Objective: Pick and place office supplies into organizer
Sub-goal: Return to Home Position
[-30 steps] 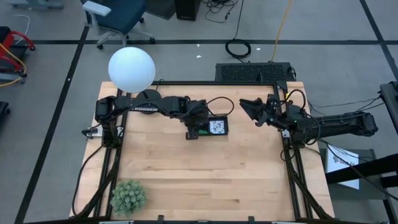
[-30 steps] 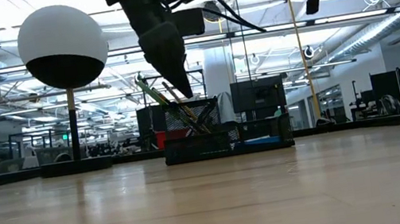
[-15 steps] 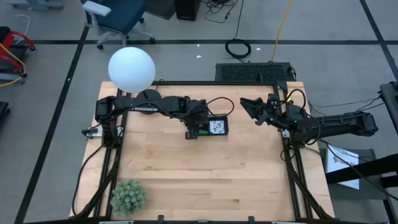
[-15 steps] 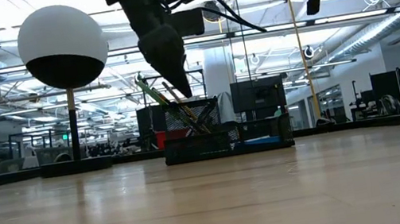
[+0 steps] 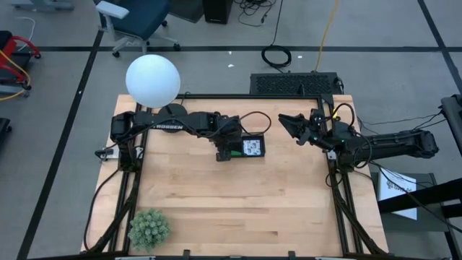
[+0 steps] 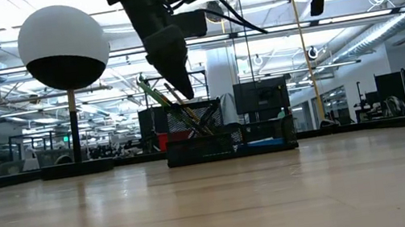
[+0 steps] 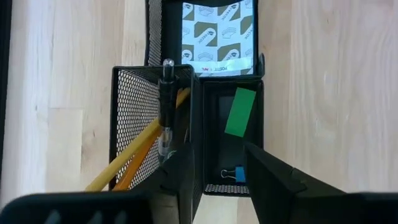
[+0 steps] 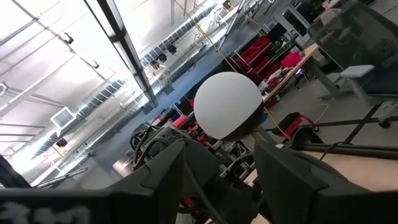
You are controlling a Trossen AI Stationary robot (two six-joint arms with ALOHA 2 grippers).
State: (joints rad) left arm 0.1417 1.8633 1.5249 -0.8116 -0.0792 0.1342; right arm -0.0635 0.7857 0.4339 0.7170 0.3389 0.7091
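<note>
The organizer [image 5: 245, 148] is a black mesh tray on the far middle of the table, and it also shows in the low view [image 6: 231, 140]. In the left wrist view its tall cup holds two orange-yellow pencils [image 7: 134, 162] and a dark pen [image 7: 165, 99], which lean on the cup's rim. A green eraser [image 7: 240, 111] and a small blue clip [image 7: 235, 176] lie in the low compartment. A pad with a patterned top sheet [image 7: 217, 34] fills the end compartment. My left gripper [image 7: 217, 155] hangs open just above the organizer [image 6: 183, 92], pointing down, holding nothing. My right gripper [image 5: 289, 124] is raised near the far right and open.
A white globe lamp [image 5: 152, 79] stands at the far left corner, on a round black base. A fuzzy green plant ball [image 5: 149, 228] sits near the near left corner. Bare wood lies between the organizer and the near edge. Black frame rails run along the table's sides.
</note>
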